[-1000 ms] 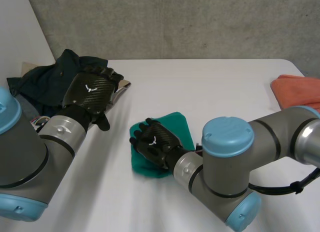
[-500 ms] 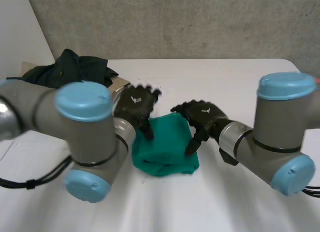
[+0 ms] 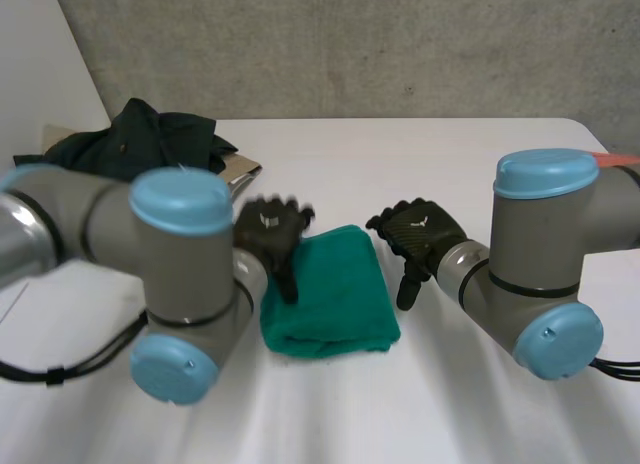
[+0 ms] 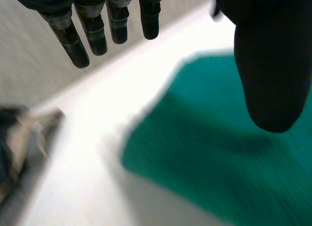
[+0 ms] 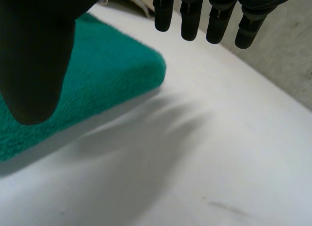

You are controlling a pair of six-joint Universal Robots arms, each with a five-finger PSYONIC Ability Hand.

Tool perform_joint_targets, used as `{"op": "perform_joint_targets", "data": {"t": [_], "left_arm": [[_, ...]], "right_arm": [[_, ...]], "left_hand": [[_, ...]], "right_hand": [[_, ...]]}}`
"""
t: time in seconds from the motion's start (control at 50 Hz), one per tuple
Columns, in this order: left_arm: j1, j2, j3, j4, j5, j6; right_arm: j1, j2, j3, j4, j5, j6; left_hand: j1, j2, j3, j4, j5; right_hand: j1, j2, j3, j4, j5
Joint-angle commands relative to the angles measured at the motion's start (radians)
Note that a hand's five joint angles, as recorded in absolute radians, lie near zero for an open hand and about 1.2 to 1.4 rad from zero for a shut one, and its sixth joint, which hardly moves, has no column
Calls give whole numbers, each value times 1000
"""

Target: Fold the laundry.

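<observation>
Green towel (image 3: 335, 289) (folded), long axis seemingly front-to-back; left hand (image 3: 270, 229), right hand (image 3: 420, 229) flanking, unclenched

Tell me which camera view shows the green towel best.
The head view: nearly the whole folded green towel lies on the table between the left hand and right hand. The left wrist view catches part of it under that hand's thumb; the right wrist view shows one corner beside its thumb.

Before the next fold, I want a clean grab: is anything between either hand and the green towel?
Nothing visible. The left hand is at one edge of the towel, the right hand just off the opposite edge; both open. The dark clothes lie apart.
</observation>
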Motion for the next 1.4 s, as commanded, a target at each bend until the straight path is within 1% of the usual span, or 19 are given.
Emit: {"op": "perform_joint_targets", "data": {"t": [0.02, 0.04, 0.06, 0.1, 0.14, 0.2, 0.22, 0.3, 0.36, 0.48, 0.62, 0.78, 0.86, 1.0, 1.08, 1.16, 1.28, 1.38, 1.4], "left_arm": [[66, 134, 105, 2, 144, 70], [67, 142, 113, 0, 172, 77], [72, 158, 135, -3, 241, 81], [69, 165, 153, -10, 298, 80], [66, 165, 175, -39, 381, 80], [70, 169, 188, -78, 450, 77], [72, 168, 198, -102, 490, 77], [72, 157, 202, -155, 571, 77], [69, 152, 195, -165, 596, 77], [59, 139, 188, -165, 591, 78], [59, 136, 187, -165, 591, 80], [61, 136, 187, -164, 591, 75], [59, 136, 187, -164, 591, 77], [69, 148, 191, -162, 590, 77], [72, 156, 204, -150, 587, 75], [82, 179, 215, -126, 577, 74], [82, 205, 213, -93, 530, 74], [81, 205, 207, -93, 524, 74], [79, 205, 204, -92, 525, 74]], "right_arm": [[68, -117, 153, -134, 6, -14], [80, -125, 174, -148, 4, -19], [100, -132, 217, -175, 3, -30], [115, -134, 259, -200, 1, -39], [132, -133, 315, -247, 0, -45], [145, -128, 362, -306, 0, -45], [151, -120, 383, -345, -3, -45], [155, -73, 403, -444, -8, -51], [155, -33, 395, -499, -8, -73], [152, 21, 362, -534, -6, -123], [146, 47, 317, -537, -9, -142], [145, 75, 276, -539, -20, -142], [145, 94, 248, -537, -46, -142], [128, 73, 165, -550, -48, -143], [59, 32, 75, -562, -51, -125], [-48, 12, -44, -600, -52, -125], [-202, 16, -183, -645, -63, -94], [-372, 50, -286, -675, -153, 28], [-435, 77, -318, -692, -189, 67]], "left_hand": [[8, 1, -7, 0, -17], [11, 4, -4, 3, -15], [19, 13, 5, 12, -6], [25, 19, 11, 18, 0], [25, 19, 11, 18, 0], [25, 19, 11, 18, 0], [25, 19, 11, 18, 0], [25, 19, 11, 18, 0], [25, 19, 11, 18, 0], [22, 16, 8, 15, -3], [20, 13, 5, 12, -6], [20, 13, 5, 12, -6], [20, 13, 5, 12, -6], [20, 13, 5, 12, -6], [20, 13, 5, 12, -6], [17, 10, 2, 9, -9], [14, 7, -1, 6, -12], [11, 4, -4, 3, -14], [14, 7, -1, 6, -12]], "right_hand": [[-42, -30, -29, -26, -37], [-42, -30, -29, -26, -37], [-42, -30, -29, -26, -37], [-42, -30, -29, -26, -37], [-42, -30, -29, -26, -37], [-42, -30, -29, -26, -37], [-42, -30, -29, -26, -37], [-42, -30, -29, -26, -37], [-42, -30, -29, -26, -37], [-42, -30, -29, -26, -37], [212, 224, 224, 228, 217], [590, 602, 603, 607, 596], [1156, 1167, 1168, 1172, 1161], [1180, 1192, 1192, 1196, 1185], [1180, 1192, 1192, 1196, 1185], [1180, 1192, 1192, 1196, 1185], [1180, 1192, 1192, 1196, 1185], [1180, 1192, 1192, 1196, 1185], [1180, 1192, 1192, 1196, 1185]]}}
